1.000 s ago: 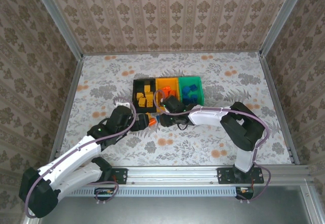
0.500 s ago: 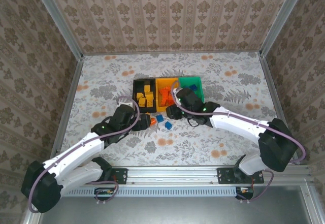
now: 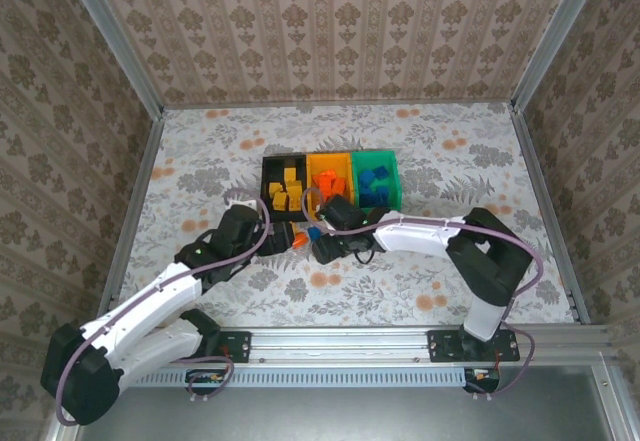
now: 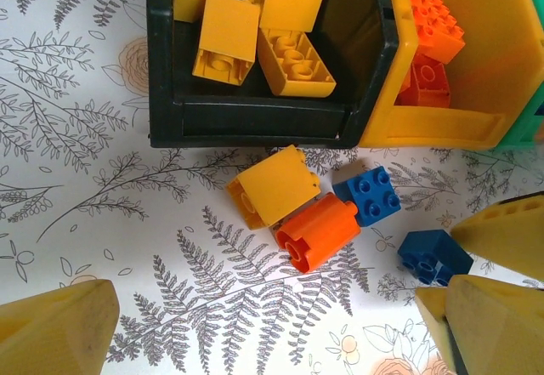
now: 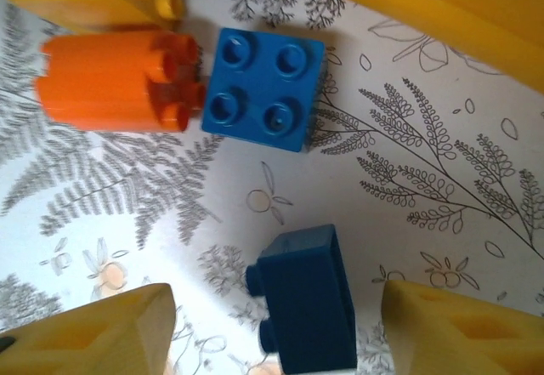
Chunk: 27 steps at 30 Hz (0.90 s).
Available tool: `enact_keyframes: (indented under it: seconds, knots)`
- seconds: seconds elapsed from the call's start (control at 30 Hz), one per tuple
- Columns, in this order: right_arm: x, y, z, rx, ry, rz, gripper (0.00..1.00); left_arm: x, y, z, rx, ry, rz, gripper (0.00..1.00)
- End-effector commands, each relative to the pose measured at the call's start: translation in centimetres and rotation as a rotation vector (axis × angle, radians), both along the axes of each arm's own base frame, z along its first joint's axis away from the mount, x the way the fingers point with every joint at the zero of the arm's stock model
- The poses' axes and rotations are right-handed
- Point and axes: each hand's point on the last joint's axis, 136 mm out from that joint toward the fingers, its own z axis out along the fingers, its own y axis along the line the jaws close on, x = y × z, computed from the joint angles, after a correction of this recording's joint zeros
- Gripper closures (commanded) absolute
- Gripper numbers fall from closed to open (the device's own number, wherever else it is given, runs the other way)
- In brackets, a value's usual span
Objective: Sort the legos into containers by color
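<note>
Four loose legos lie on the table just in front of the containers: a yellow brick point(image 4: 274, 186), an orange cylinder point(image 4: 319, 231), a blue brick point(image 4: 367, 195) and a dark blue brick point(image 4: 433, 256). My right gripper point(image 5: 276, 341) is open and low over the table, with the dark blue brick point(image 5: 306, 311) between its fingers but untouched. My left gripper point(image 4: 272, 332) is open and empty, hovering short of the pile. The black bin point(image 3: 283, 183) holds yellow bricks, the orange-yellow bin point(image 3: 330, 176) orange ones, and the green bin point(image 3: 377, 179) blue ones.
In the top view both grippers, left point(image 3: 288, 238) and right point(image 3: 322, 248), crowd the same small patch in front of the bins. One yellow finger of the right gripper point(image 4: 501, 235) juts in beside the dark blue brick. Patterned tablecloth lies open to either side.
The right arm swung from the loose bricks to the green bin, then came back down over the dark blue brick. The left arm has hardly moved.
</note>
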Motion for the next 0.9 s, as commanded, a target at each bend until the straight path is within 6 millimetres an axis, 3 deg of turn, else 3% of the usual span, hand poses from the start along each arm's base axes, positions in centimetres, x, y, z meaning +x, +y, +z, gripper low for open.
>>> enact_keyframes:
  seconds: [0.0, 0.17, 0.27, 0.47, 0.57, 0.67, 0.8, 0.87]
  knots:
    - [1.0, 0.4, -0.2, -0.045, -0.029, -0.002, 0.40, -0.7, 0.8, -1.0, 0.010, 0.031, 0.014, 0.00]
    - [1.0, 0.6, -1.2, -0.067, -0.024, -0.005, 0.58, -0.7, 1.0, -1.3, -0.001, 0.041, 0.022, 0.00]
    - [1.2, 0.6, -0.7, -0.052, -0.034, -0.017, 0.69, -0.8, 1.0, -1.4, -0.005, 0.044, 0.019, 0.00]
    - [1.7, -0.3, 4.5, 0.022, -0.138, -0.056, 0.77, -0.7, 0.9, -1.1, -0.005, 0.038, 0.009, 0.00]
    - [3.0, -2.4, 8.0, 0.053, -0.204, -0.125, 0.78, -0.6, 0.8, -1.1, -0.008, 0.037, 0.005, 0.00]
    - [5.4, -6.2, 10.4, 0.053, -0.260, -0.261, 0.78, -0.5, 0.6, -1.2, -0.010, 0.042, 0.004, 0.00]
    - [9.0, -10.6, 10.6, 0.004, -0.254, -0.434, 0.78, -0.4, 0.4, -1.5, -0.011, 0.055, 0.003, 0.00]
    - [10.5, -11.7, 10.0, -0.020, -0.244, -0.486, 0.78, -0.4, 0.3, -1.5, -0.013, 0.061, 0.000, 0.00]
